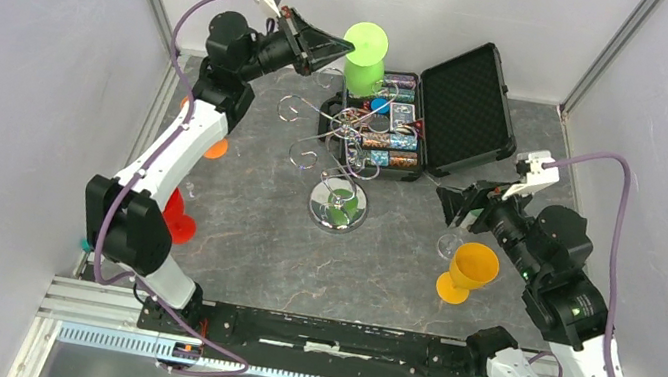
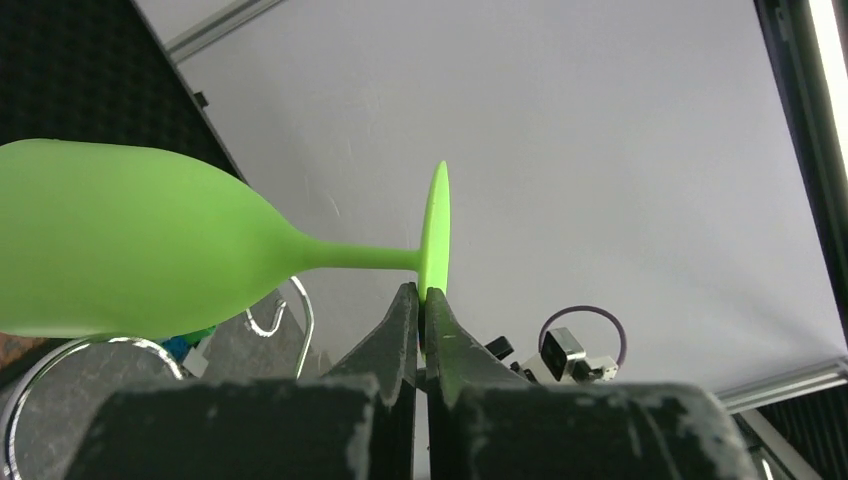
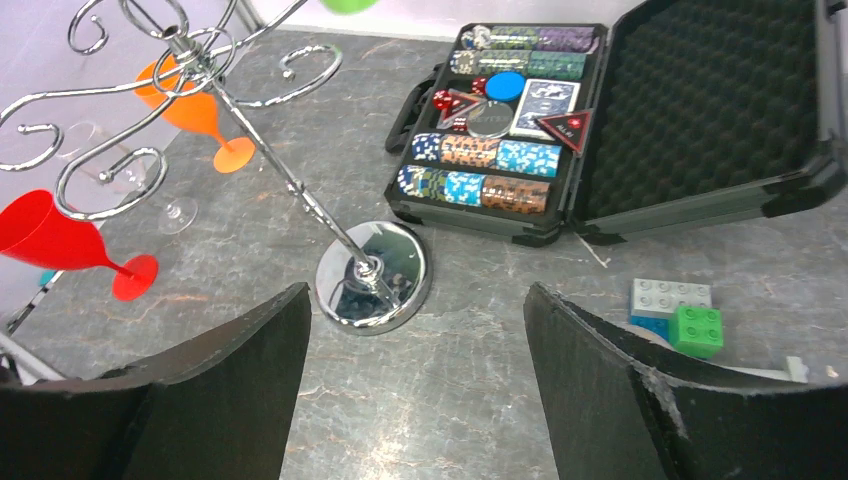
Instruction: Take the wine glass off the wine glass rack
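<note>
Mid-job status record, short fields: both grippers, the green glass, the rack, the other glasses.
left gripper: shut on the foot rim of the green wine glass
green wine glass: sideways in the wrist view, a wire arm below its bowl
right gripper: open, empty, facing the wine glass rack
yellow glass: upright on the table, near the right gripper
red glass, orange glass: on the table

My left arm reaches far forward, left end effector (image 2: 422, 300) raised, jaws pressed closed. My right arm is bent; right end effector (image 3: 415, 295) jaws spread wide.
</note>
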{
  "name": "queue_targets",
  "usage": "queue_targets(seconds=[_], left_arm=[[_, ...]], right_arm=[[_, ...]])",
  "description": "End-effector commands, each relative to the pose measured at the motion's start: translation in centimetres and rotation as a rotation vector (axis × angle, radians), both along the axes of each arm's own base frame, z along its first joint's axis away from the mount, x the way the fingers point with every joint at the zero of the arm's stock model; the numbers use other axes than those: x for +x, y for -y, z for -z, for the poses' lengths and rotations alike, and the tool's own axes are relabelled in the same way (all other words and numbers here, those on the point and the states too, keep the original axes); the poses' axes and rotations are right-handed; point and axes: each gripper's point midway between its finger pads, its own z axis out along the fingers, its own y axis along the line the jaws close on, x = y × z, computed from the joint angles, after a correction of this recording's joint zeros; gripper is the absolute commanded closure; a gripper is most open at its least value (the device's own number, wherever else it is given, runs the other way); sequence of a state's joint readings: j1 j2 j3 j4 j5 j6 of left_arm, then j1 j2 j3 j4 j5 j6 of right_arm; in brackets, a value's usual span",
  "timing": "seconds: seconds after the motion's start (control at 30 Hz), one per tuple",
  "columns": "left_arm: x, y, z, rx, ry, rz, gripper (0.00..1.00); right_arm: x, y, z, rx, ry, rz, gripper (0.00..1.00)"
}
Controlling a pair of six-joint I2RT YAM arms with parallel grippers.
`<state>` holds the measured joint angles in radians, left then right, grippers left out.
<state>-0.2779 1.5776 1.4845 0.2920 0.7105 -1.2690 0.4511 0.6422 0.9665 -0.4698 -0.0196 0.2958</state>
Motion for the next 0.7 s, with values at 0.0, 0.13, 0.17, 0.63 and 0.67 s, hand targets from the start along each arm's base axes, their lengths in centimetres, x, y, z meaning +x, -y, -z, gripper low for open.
queue_targets(seconds=[0.0, 0.13, 0.17, 0.63, 0.67], left_arm=[[-2.1, -0.7, -6.5, -0.055, 0.299, -0.006, 0.98], [-4.6, -1.0, -9.0, -0.136, 0.337, 0.044, 0.98], [-5.2, -1.0, -9.4, -0.156, 0.332, 0.064, 0.98], [-12.7, -2.7, -14.2, -0.5, 0.169, 0.283, 0.98], [-13.2, -2.6, -14.4, -0.517, 0.148, 0.302, 0.98]], right_arm=[[0.0, -1.6, -1.1, 0.076, 0.046, -0.068, 0.16], [0.1, -2.4, -1.9, 0.127, 0.067, -0.096, 0.16], [0.2, -2.6, -2.1, 0.143, 0.074, -0.105, 0.16], [-1.3, -6.8, -10.8, 0.562, 0.332, -0.371, 0.04], [-1.3, -6.9, -11.4, 0.584, 0.346, -0.386, 0.03]])
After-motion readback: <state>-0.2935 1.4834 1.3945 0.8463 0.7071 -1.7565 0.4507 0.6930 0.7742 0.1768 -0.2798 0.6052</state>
